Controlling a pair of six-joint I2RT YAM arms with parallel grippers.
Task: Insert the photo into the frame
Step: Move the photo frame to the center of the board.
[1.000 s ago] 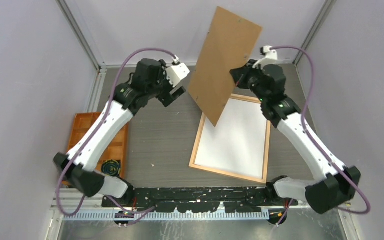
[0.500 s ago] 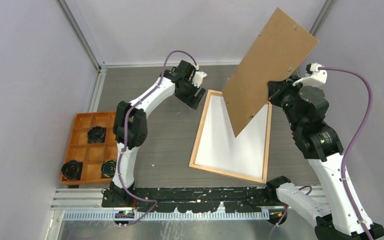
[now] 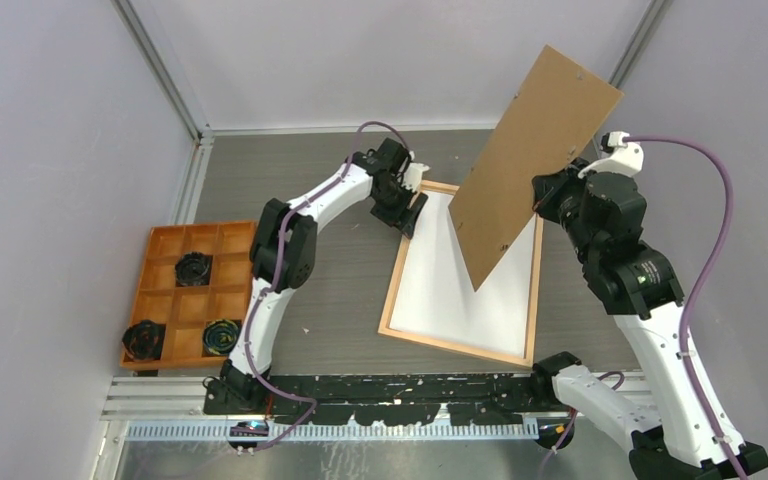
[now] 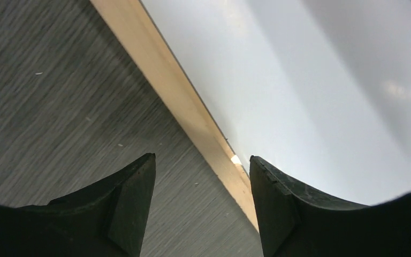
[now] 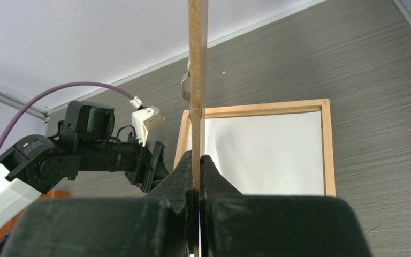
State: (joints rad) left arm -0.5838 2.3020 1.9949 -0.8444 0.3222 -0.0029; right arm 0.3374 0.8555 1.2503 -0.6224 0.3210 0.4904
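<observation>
The brown backing board (image 3: 535, 150), pinched on edge in the right gripper (image 5: 197, 160), hangs tilted over the frame (image 3: 392, 296) from its middle out to 1 o'clock, blocking descent there. The left gripper (image 4: 202, 160) (jaws parted astride the rail) occupies the 11 o'clock corner. The frame's 6 o'clock half lies uncovered. Bare table (image 3: 330, 290) runs toward 9 o'clock as far as the orange tray (image 3: 200, 228).

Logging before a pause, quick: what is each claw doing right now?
Left claw: open, empty, over the frame edge.
Right claw: closed on the brown backing board, held above the frame.
</observation>
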